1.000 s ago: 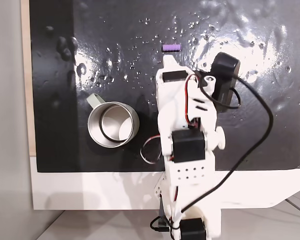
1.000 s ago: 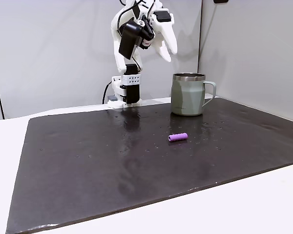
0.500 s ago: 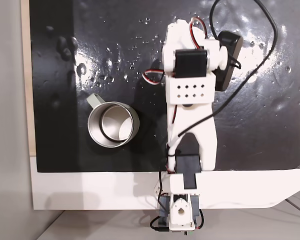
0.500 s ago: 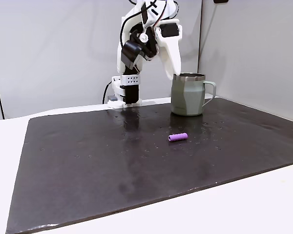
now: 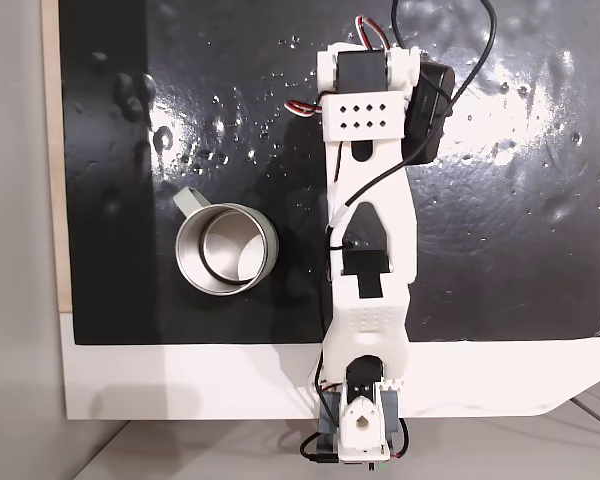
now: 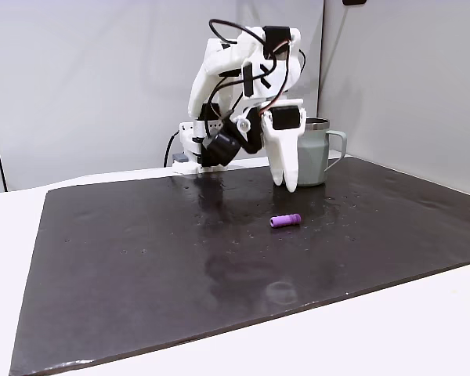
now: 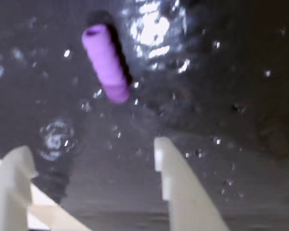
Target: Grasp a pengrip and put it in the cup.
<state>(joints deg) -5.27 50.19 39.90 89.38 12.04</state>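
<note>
Pengrip point(image 7: 106, 62) lies flat on the wet black mat point(image 6: 141, 258), ahead of my spread, empty fingers point(image 7: 171, 163); cup point(image 6: 307, 153) behind. Risk: slick round tube rolls away if I close off-centre.

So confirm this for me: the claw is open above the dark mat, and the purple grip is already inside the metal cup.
Not quite. The claw is open above the mat, but the purple grip lies on the mat, apart from the metal cup. A fixed view from the side shows it; the wrist view shows it lying ahead of the claw.
</note>
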